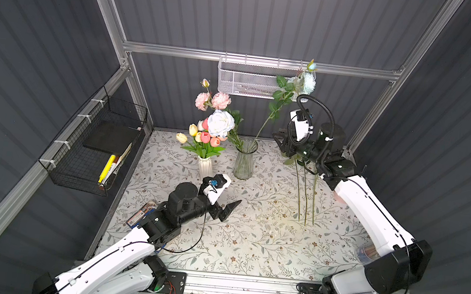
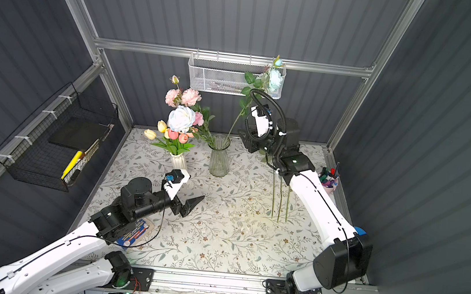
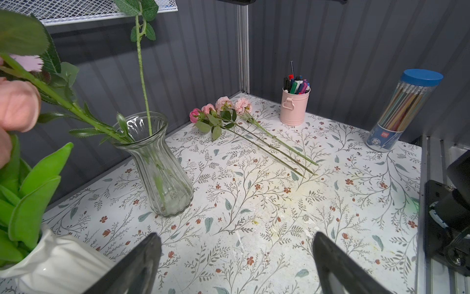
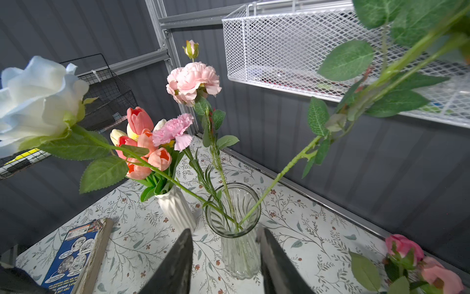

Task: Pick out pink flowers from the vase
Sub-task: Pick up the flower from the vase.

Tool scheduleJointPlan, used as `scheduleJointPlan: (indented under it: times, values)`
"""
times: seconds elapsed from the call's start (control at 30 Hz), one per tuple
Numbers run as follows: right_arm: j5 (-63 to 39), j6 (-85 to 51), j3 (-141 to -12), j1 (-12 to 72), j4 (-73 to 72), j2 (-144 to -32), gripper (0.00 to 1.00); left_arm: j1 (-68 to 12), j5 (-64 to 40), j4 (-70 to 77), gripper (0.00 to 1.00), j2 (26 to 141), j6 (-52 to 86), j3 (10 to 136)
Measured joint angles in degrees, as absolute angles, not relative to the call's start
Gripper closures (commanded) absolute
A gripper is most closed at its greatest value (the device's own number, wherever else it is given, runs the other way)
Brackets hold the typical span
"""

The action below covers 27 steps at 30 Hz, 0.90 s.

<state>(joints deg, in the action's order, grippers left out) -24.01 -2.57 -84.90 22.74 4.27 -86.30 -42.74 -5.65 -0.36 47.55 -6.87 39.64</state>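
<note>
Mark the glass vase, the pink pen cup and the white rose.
glass vase (image 3: 162,178), left wrist view, ribbed body
pink pen cup (image 3: 294,109), left wrist view, side wall
white rose (image 4: 35,101), right wrist view, outer petals

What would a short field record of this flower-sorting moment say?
Vase: clear ribbed glass vase, upright
Pink inside: pale pink peonies, pink carnation
Other stems inside: white rose, pale blue rose
Removed: three pink flower stems lying on floral table
Left gripper: open, empty
Right gripper: open, empty, near vase
White ribbed ceramic vase: mixed tulips
</note>
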Motion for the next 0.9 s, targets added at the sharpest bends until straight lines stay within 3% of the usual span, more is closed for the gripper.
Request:
scheduleJointPlan:
  times: [0.57, 0.9]
  values:
    - [-33.5, -1.3, -108.1, 25.2, 2.9, -112.2, 0.51, -42.7, -6.1, 0.2, 0.05, 47.1, -7.3, 39.0]
    - [-38.7, 0.6, -113.0, 25.6, 6.3, -120.9, 0.43, -42.7, -6.7, 0.7, 0.05, 47.3, -7.5, 38.4]
